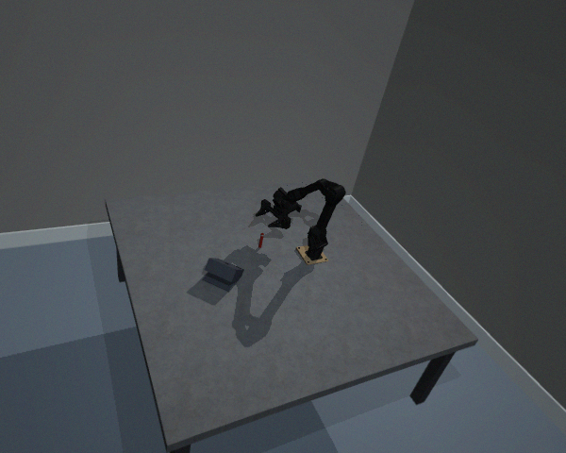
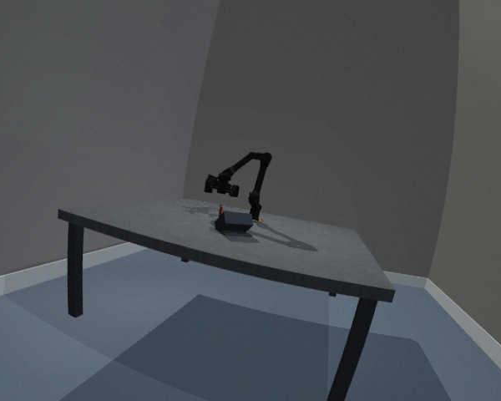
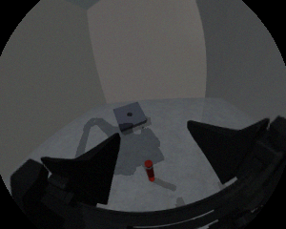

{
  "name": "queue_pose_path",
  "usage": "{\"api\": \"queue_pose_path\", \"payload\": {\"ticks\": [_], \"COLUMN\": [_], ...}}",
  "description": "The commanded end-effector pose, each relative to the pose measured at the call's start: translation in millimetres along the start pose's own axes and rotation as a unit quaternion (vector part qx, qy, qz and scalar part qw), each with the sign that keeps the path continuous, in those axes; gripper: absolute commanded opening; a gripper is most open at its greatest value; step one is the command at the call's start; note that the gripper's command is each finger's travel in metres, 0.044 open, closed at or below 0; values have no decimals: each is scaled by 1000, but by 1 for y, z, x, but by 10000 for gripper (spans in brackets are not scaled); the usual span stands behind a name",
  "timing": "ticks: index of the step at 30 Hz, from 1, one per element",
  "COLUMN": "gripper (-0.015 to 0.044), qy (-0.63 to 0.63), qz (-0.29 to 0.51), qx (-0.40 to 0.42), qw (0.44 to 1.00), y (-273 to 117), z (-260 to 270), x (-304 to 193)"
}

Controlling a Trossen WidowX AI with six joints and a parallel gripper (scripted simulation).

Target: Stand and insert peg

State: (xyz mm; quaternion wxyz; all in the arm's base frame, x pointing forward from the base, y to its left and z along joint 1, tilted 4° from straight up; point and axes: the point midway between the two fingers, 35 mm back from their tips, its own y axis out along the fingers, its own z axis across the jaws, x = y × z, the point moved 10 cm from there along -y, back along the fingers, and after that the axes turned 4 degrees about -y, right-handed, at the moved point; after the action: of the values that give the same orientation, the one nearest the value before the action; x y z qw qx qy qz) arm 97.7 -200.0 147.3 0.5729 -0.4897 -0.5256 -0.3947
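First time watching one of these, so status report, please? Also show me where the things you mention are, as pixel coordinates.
Gripper (image 1: 269, 220) (image 2: 221, 192) (image 3: 153, 130) open, holding nothing. Peg (image 1: 260, 241) (image 2: 220, 210) (image 3: 150, 172) upright on table, outside the hole (image 3: 130, 114). Nothing visibly blocking.

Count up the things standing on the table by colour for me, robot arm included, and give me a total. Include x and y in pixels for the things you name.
Red: 1, the peg (image 1: 260, 241) (image 2: 220, 210) (image 3: 150, 172)
Dark blue-grey: 1, the sloped panel (image 1: 223, 270) (image 2: 238, 218) (image 3: 129, 120)
Black: 1, the robot arm (image 1: 327, 212) (image 2: 260, 175)
Total: 3
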Motion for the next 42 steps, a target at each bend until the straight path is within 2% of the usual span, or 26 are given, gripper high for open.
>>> {"api": "queue_pose_path", "payload": {"ticks": [1,13,27,42], "gripper": [440,440,440,440], "qy": [-4,0,70,82], "qz": [0,10,219,452], "qx": [-1,3,68,89], "qw": [1000,1000,971,884], "y": [-9,-9,30,72], "z": [7,9,0,-1], "x": [69,79,84,92]}}
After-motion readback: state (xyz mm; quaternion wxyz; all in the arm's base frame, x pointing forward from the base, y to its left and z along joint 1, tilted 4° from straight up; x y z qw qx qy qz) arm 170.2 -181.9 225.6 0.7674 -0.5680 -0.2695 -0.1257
